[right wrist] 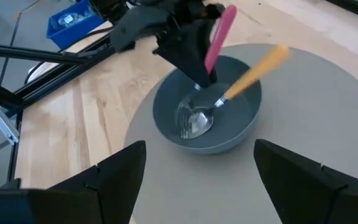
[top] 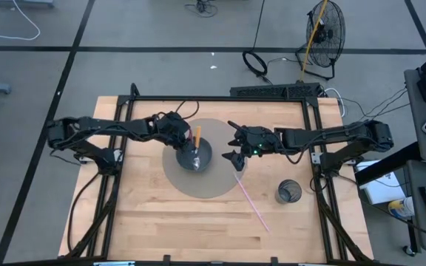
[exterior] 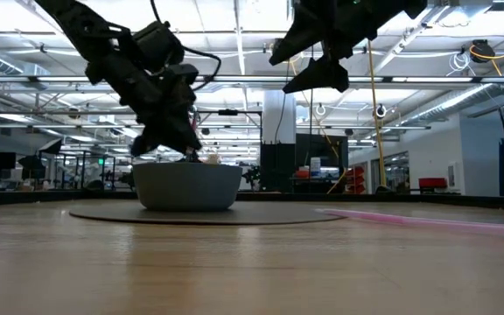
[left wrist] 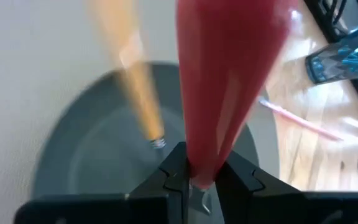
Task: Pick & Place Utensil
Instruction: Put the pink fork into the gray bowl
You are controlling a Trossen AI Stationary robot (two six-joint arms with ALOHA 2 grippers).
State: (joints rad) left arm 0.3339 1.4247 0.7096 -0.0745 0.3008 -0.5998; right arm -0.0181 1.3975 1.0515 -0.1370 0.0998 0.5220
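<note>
A grey bowl point(top: 196, 157) stands on a round grey mat point(top: 220, 185). An orange-handled spoon point(right wrist: 253, 68) leans in the bowl, its metal end point(right wrist: 194, 121) on the bowl's bottom and its handle against the rim. My left gripper point(top: 180, 133) is over the bowl, shut on a pink-handled utensil point(right wrist: 219, 34). My right gripper point(top: 237, 148) is open and empty, above the mat to the right of the bowl. In the low view it hangs high point(exterior: 318, 52). My left gripper pinches the pink-handled utensil between its two fingers at the handle's lower end point(left wrist: 197, 177), where it narrows toward the metal part. The fingers point(right wrist: 188, 59) slant down into the bowl from the table's left. The handle sticks up past the fingers, and the metal end reaches down inside the bowl.
A thin pink stick point(top: 254, 201) lies on the table, from the mat's right edge toward the near right. A smoky see-through cup point(top: 288, 191) stands at the right. The black frame rails point(top: 220, 98) border the table.
</note>
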